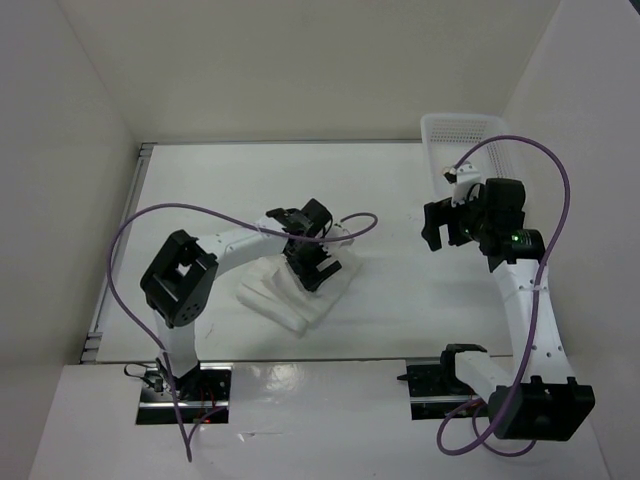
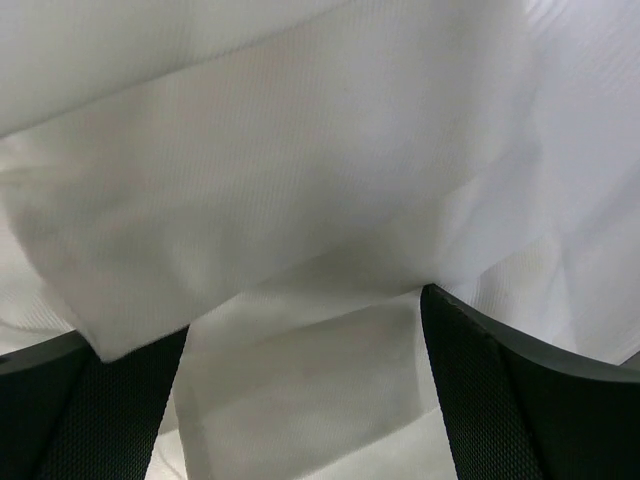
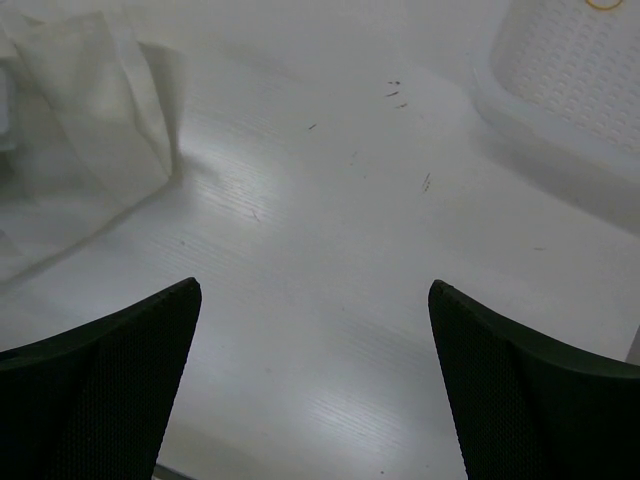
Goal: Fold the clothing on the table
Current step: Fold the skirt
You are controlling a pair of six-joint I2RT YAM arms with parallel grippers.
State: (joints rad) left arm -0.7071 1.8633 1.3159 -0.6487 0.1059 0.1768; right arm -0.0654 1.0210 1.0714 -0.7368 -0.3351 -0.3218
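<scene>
With the clothing [image 1: 283,300] looking nearly folded, the left tool [image 1: 316,268] hovers spread wide over it and should next pinch an edge, while the right tool [image 1: 433,226] hangs equally spread

Top view: fixed above and behind my bases, looking down and forward over the whole table [image 1: 230,180], with both my arms in frame.
Left wrist view: looks out between my left fingers [image 2: 520,400], very near the clothing [image 2: 300,180], which fills the frame.
Right wrist view: looks down between my right fingers [image 3: 90,390] from farther off, onto bare table.
Shared: the clothing's edge and a basket [image 3: 570,70] corner, seen from my right wrist, also appear from the top.
</scene>
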